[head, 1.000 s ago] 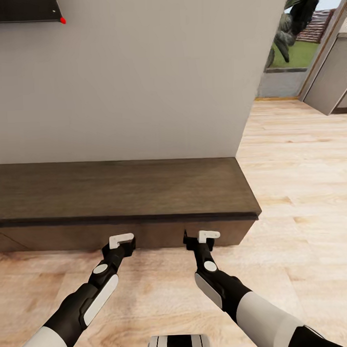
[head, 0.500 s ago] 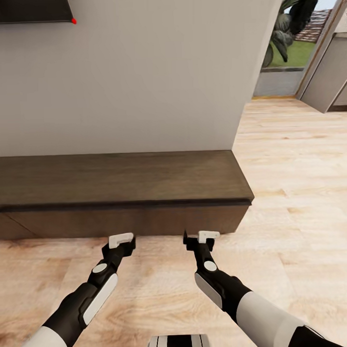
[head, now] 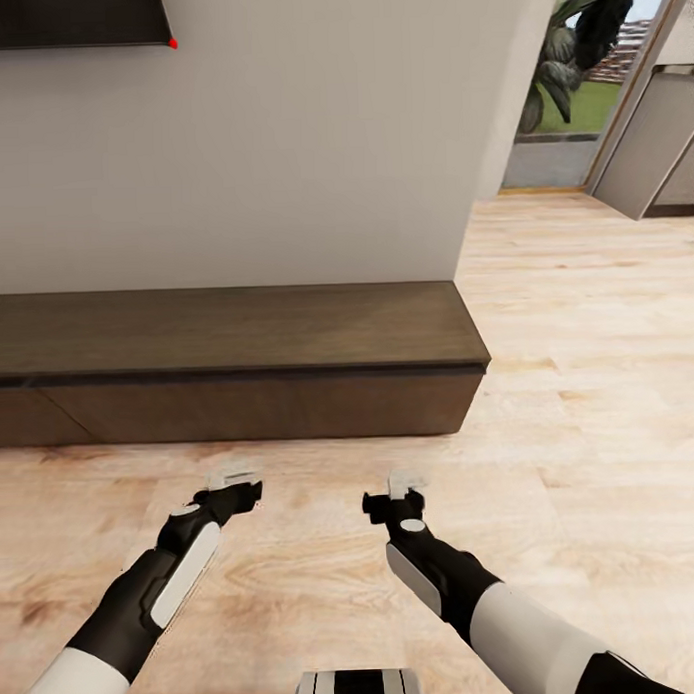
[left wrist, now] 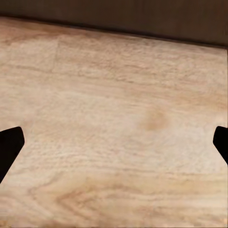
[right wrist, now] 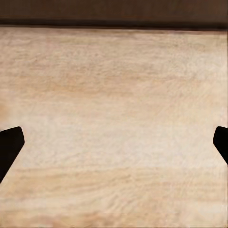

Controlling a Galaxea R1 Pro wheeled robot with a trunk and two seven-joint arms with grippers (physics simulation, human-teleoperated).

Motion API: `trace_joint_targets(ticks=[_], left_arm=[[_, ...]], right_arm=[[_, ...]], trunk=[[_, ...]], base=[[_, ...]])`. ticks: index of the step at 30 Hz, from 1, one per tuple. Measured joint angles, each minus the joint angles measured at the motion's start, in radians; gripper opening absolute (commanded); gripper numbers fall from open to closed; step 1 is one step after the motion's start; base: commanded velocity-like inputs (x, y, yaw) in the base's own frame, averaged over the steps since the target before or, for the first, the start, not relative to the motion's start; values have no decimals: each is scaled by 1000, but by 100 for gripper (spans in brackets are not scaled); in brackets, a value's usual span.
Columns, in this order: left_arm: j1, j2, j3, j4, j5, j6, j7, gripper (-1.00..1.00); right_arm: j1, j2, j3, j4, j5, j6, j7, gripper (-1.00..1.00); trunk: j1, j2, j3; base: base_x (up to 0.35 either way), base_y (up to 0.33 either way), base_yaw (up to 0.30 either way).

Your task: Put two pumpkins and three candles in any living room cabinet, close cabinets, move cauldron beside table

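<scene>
Both grippers (head: pixel 235 480) (head: pixel 405 482) spread wide — cabinet (head: pixel 227 336) closed

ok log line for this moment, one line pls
cabinet: fronts shut | left tool: open, empty, over floor | right tool: open, empty | no contact

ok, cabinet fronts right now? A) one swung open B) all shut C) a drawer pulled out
B: in the head view the cabinet shows flat, flush dark fronts with no light interior exposed, and both hands, left hand and right hand, hang over the floor short of it.
</scene>
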Motion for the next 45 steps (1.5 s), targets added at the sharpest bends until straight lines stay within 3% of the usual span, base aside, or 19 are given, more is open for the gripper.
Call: trace_joint_targets(ticks=[3,8,13,19,33,41,45], left_arm=[[0,-2,77,-38,1,128,-3,100],[0,-5,181,-64,1,311,-5,100],[0,-11,235,-118,2,436,-6,100],[0,-12,241,-146,6,471,-4,100],[0,-13,239,-139,9,478,-1,100],[0,-29,245,-131,10,478,1,100],[0,-31,246,-117,9,478,1,100]], right_arm=[[0,3,-23,-3,-25,83,-2,100],[0,4,-115,-4,-72,248,-3,100],[0,4,-190,-5,-79,352,-7,100],[0,5,-209,-6,-81,390,-9,100],[-2,2,-211,-78,-79,506,-6,100],[-2,3,-211,-104,-80,542,-5,100],[-2,2,-212,-130,-84,600,-6,100]], trunk=[[0,0,0],[0,0,0],[0,0,0],[-3,1,19],[-9,4,73],[-13,6,104],[-15,7,120]], base=[[-323,0,0],[-290,0,0],[-74,0,0],[-11,0,0],[0,0,0],[0,0,0],[0,0,0]])
